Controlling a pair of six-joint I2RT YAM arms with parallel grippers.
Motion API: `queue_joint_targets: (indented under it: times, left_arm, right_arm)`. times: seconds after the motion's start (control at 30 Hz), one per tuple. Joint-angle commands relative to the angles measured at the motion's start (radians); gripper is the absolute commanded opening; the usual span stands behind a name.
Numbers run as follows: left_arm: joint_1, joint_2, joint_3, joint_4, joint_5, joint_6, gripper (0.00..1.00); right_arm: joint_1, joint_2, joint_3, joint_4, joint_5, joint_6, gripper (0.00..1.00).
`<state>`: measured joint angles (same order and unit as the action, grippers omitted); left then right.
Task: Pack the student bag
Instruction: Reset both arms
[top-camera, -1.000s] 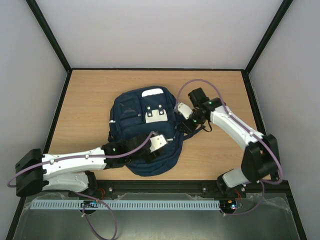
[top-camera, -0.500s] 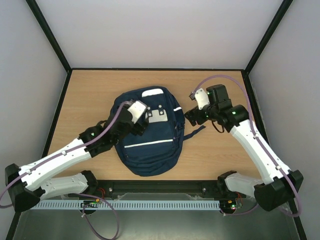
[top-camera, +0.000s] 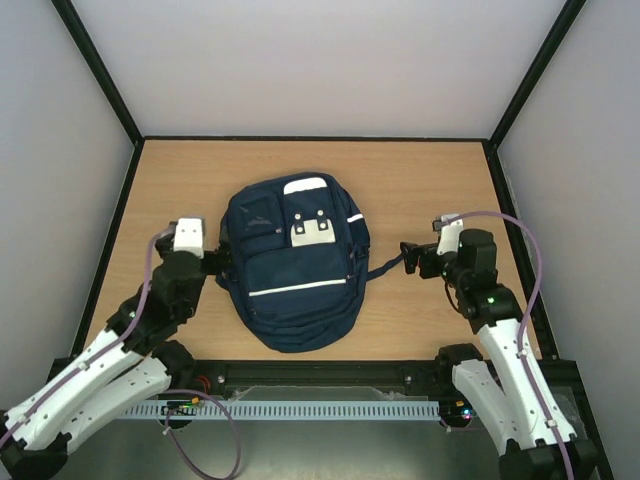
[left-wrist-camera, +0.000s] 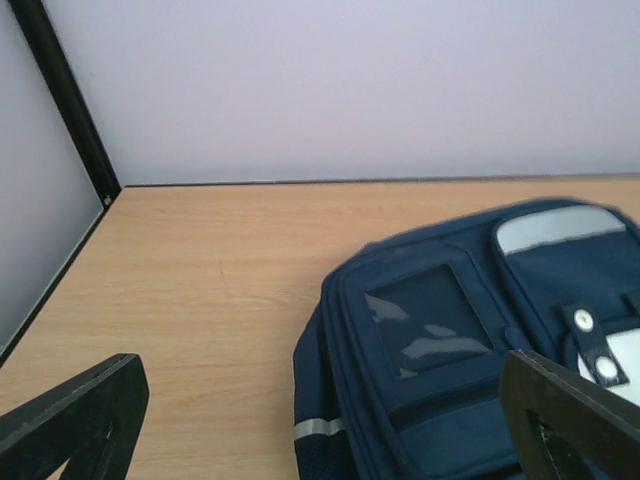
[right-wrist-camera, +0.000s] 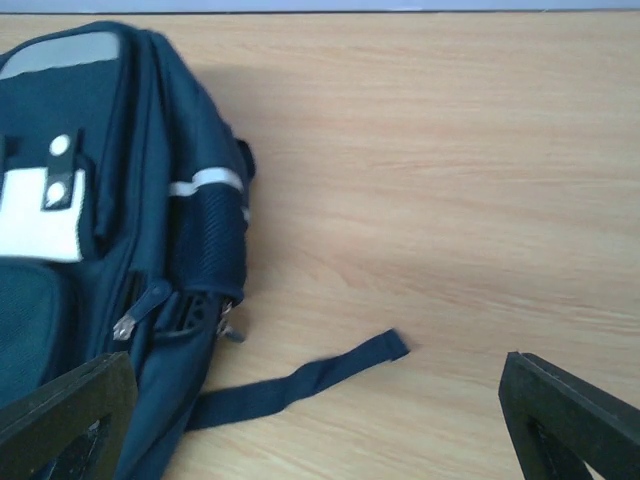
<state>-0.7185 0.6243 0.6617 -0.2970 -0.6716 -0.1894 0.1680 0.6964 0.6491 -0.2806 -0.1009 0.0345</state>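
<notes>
The left fingers (top-camera: 216, 264) and right fingers (top-camera: 408, 260) are open and empty. The student bag (top-camera: 295, 265) lies between them (best to pinch its zip pull (right-wrist-camera: 127, 322) first).

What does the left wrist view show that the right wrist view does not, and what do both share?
Left wrist only: a black corner post, a glossy dark pocket window, the open left gripper. Right wrist only: a loose navy strap, metal zipper pulls, a mesh side pocket, the open right gripper. Both: the large navy-blue fabric backpack, its light grey buckle patch and the wooden table.
</notes>
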Motion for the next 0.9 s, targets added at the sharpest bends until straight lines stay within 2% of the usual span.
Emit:
queue_joint_targets:
  times: [0.0,0.1,0.2,0.4,0.53,0.77,0.87]
  left_arm:
    - [0.005,-0.184,-0.114,0.080,-0.097,-0.085,0.99]
    - [0.006,-0.280,-0.149,0.115,-0.143,-0.019,0.99]
    - [0.006,-0.261,-0.129,0.082,-0.171,-0.023,0.99]
    - [0.025,0.070,0.044,-0.089,-0.162,-0.188,0.99]
    - [0.170,0.226,0.105,-0.117,0.071,-0.255,0.99]
    - [0.196,0.115,-0.002,-0.003,0.110,-0.204,0.99]
    - [0.194,0.085,-0.011,-0.006,0.114,-0.208,0.99]
  right_arm:
    - [-0.029,-0.064,-0.038,0.109,-0.165,0.017,0.99]
    - [-0.034,-0.066,-0.044,0.126,-0.175,0.016,0.99]
    - [-0.036,-0.092,-0.048,0.152,-0.086,0.075,0.99]
    - [-0.043,-0.139,-0.045,0.181,0.060,0.174,0.99]
    - [-0.050,-0.141,-0.047,0.182,0.055,0.170,0.99]
    - [-0.051,-0.153,-0.050,0.182,0.014,0.159,0.99]
    - [-0.051,-0.154,-0.048,0.176,0.017,0.156,0.99]
